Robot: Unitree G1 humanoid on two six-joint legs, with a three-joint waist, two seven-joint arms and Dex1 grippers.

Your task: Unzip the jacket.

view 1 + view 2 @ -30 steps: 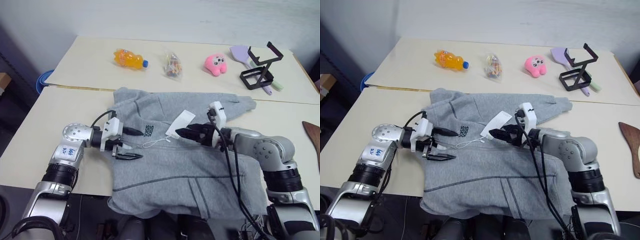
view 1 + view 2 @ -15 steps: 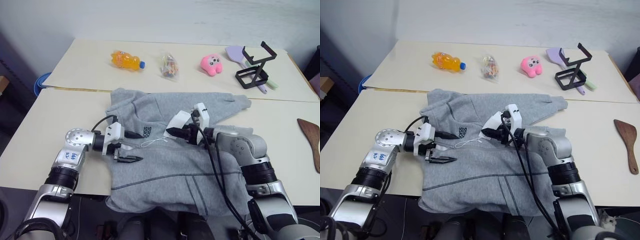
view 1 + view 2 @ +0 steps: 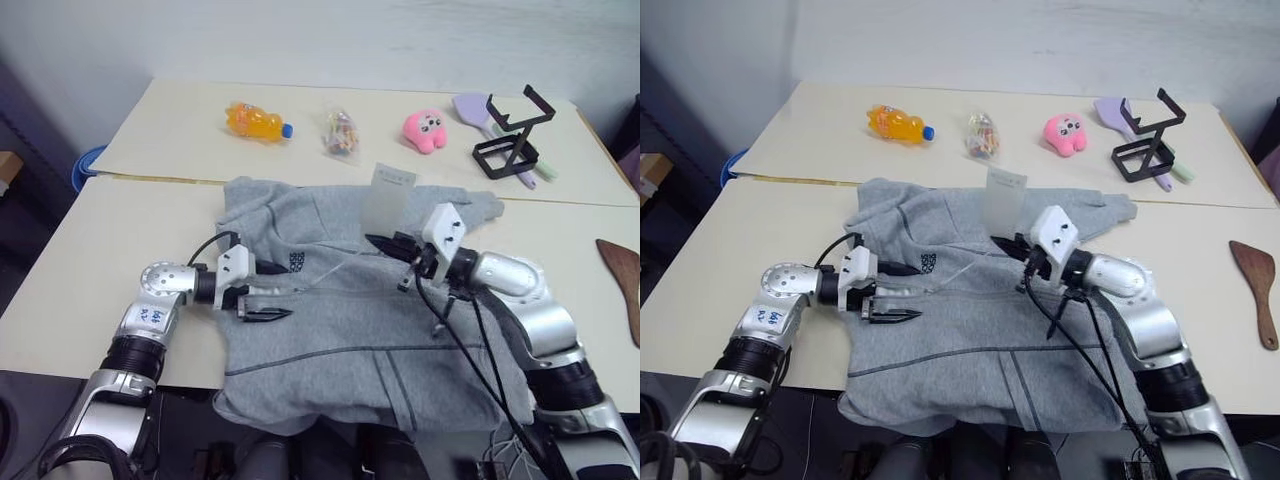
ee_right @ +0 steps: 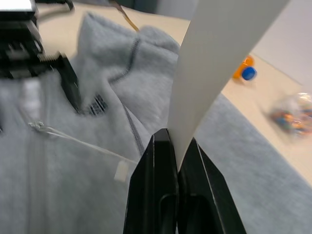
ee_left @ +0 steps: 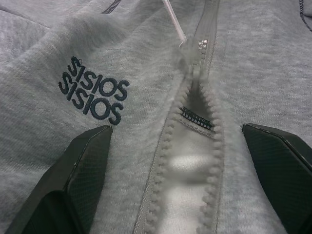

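The light grey jacket (image 3: 340, 320) lies front up on the near table, one side hanging over the front edge. My left gripper (image 3: 285, 292) is open just above the chest beside the dark logo (image 5: 95, 95), its fingers (image 5: 83, 170) on either side of the zipper (image 5: 195, 112). The zipper is parted a little at the top below the slider (image 5: 192, 73). My right gripper (image 3: 385, 243) is shut on the white paper hang tag (image 3: 388, 200) and holds it upright above the chest. A thin white string (image 4: 83, 141) runs from the tag to the zipper.
On the far table are an orange bottle (image 3: 256, 120), a clear bag of sweets (image 3: 341, 130), a pink plush (image 3: 427, 130), a purple spatula (image 3: 475, 105) and a black wire stand (image 3: 515, 140). A wooden spatula (image 3: 625, 280) lies at the near table's right edge.
My right gripper closed on the hang tag, rolled over and rose, so the tag now stands upright. My left gripper stayed open over the chest.
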